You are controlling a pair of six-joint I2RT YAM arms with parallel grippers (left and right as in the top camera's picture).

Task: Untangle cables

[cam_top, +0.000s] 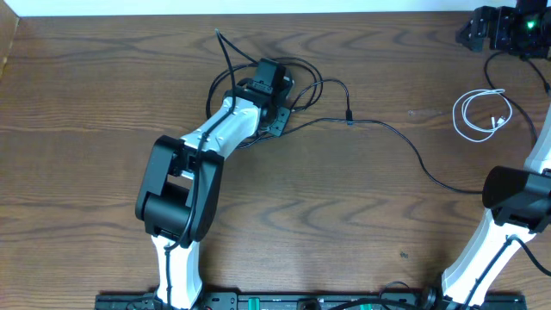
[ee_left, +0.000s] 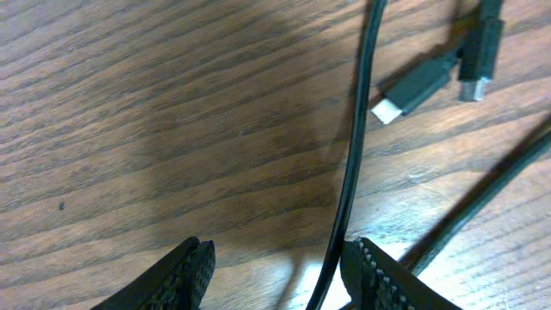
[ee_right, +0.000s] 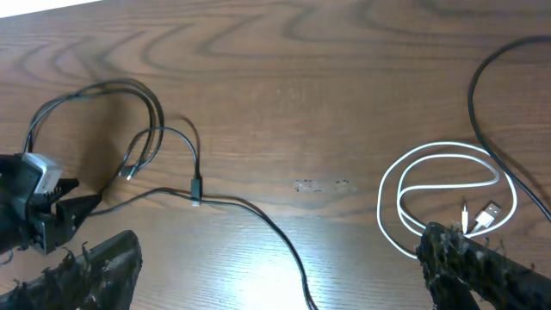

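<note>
Wood-grain table, black cables looped, white cable coiled

Left arm of white links and boxy black joint housings, right arm built alike, small green light on its black wrist, black fingers with ridged, toothed pads

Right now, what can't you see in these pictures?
- Overhead: the left hand hides under its wrist, with the black cables' tangle.
- Left wrist: the bottom edge cuts off one black cable between the fingers.
- Right wrist: the right hand's finger covers part of the white cable.
</note>
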